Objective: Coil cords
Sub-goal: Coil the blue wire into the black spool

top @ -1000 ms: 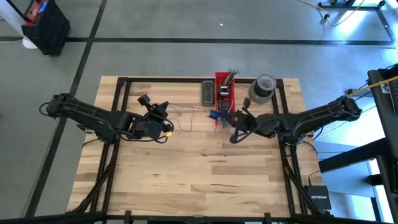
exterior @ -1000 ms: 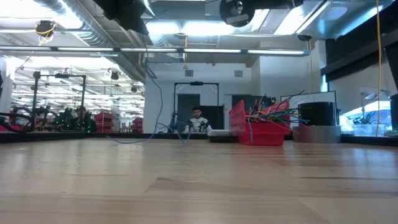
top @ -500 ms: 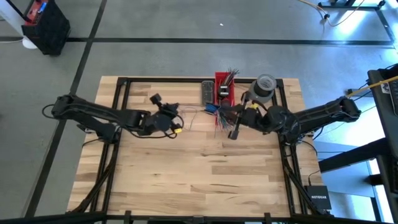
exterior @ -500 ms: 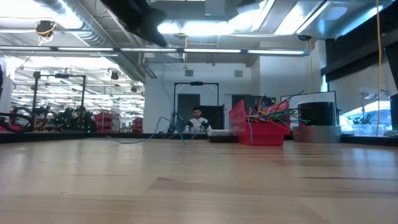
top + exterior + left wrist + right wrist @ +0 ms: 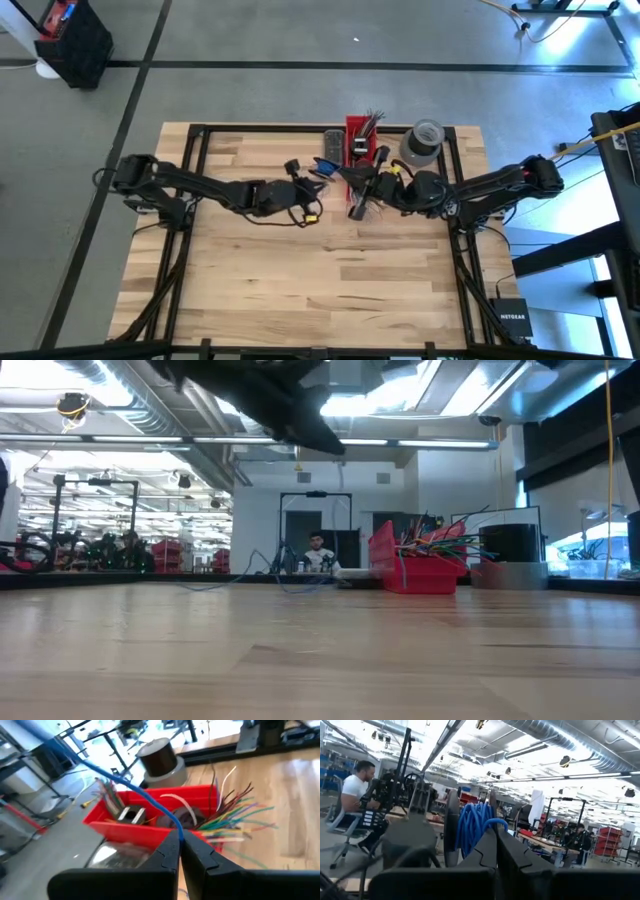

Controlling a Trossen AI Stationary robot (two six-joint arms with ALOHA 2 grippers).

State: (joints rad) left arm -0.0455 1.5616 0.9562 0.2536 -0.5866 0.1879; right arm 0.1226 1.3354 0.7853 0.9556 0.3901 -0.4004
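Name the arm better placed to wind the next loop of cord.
Left. Its end effector is shut on the blue cord, whose free length trails off. The right end effector holds the blue coil, so it suits anchoring.

High view: looks straight down from well above, taking in the whole pale wooden plank table (image 5: 300, 270) and grey floor around it.
Low view: sits at table-top height near one edge, facing level across the boards to the red plastic bin of multicoloured wire ends (image 5: 415, 565) at the far edge and the workshop behind.
Left wrist view: close, angled down on that bin (image 5: 150, 820) and the thick grey tape roll (image 5: 157, 760).
Right wrist view: faces level into the room.
Shared: bin and roll (image 5: 424, 140) show from above too.
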